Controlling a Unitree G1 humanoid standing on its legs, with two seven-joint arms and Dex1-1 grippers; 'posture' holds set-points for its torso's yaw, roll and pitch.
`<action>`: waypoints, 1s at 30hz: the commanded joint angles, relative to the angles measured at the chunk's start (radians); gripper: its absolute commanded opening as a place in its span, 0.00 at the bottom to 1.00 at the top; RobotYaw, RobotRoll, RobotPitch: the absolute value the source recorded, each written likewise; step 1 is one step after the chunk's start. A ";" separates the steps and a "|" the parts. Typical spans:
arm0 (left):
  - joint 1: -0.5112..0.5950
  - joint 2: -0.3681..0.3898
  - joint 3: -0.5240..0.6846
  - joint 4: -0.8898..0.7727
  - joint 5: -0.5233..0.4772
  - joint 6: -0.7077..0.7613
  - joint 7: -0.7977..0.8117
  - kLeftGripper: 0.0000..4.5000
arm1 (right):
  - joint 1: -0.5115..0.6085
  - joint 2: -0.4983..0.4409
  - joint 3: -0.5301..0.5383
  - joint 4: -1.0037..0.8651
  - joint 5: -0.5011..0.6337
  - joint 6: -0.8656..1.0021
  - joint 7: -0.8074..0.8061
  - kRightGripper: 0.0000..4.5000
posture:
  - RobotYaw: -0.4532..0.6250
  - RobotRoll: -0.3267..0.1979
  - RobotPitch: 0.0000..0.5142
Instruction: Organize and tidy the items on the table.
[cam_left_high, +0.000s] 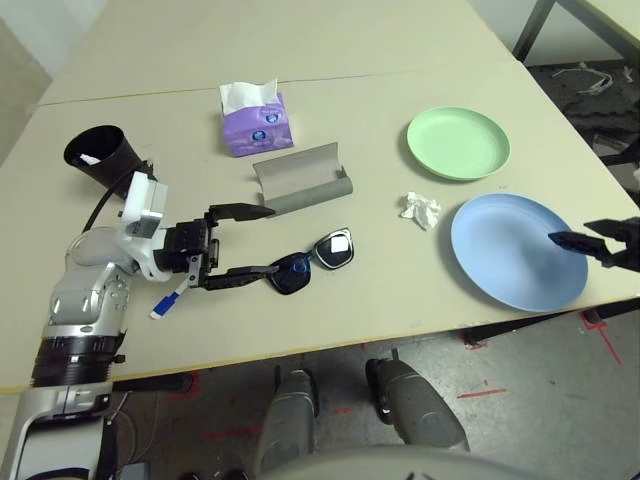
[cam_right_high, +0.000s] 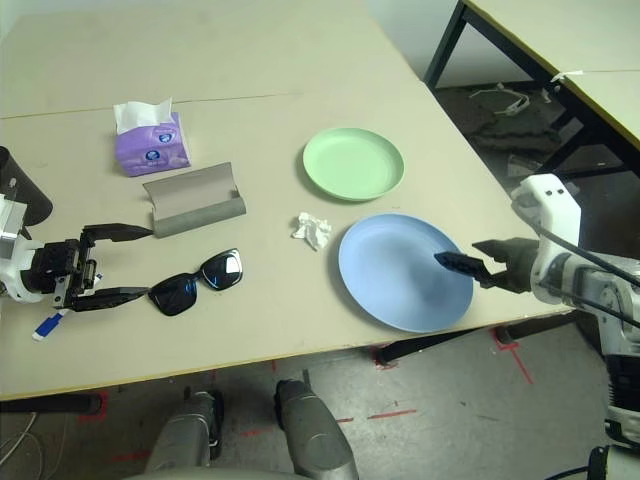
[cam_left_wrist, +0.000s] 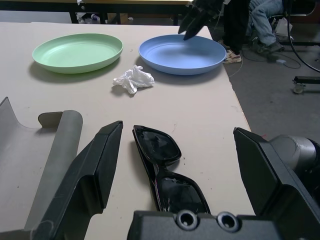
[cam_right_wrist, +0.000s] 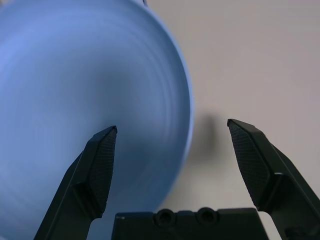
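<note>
While both grippers stand spread and empty, these are the hazards, placed against the round blue plastic plate (cam_right_high: 405, 272):

Left gripper (cam_left_high: 248, 242): released, straddling the black plastic sunglasses (cam_left_high: 312, 262), far across the beige table (cam_left_high: 400, 50) from the plate.
Sunglasses risk: a finger could land on a lens and skid the frame aside.
Grey open glasses case (cam_left_high: 303, 177): just beside them; a stray finger may knock it.
Right gripper (cam_right_high: 457, 262): released, straddling the plate's rim.
Plate risk: it lies near the table edge; a shallow pinch could slip and push it off.
</note>
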 joint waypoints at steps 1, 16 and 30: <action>0.000 -0.003 -0.010 -0.004 0.011 -0.005 0.007 1.00 | -0.007 -0.011 0.028 0.019 -0.032 -0.004 -0.011 1.00 | 0.15 0.62 0.41; -0.024 -0.009 0.003 -0.065 0.000 0.006 0.066 1.00 | -0.019 -0.020 0.110 -0.003 -0.020 0.164 0.049 1.00 | 0.17 0.62 0.39; 0.003 0.028 -0.009 -0.073 0.000 0.082 0.088 1.00 | -0.103 0.049 0.094 0.036 -0.037 0.108 0.023 0.14 | 0.18 0.62 0.39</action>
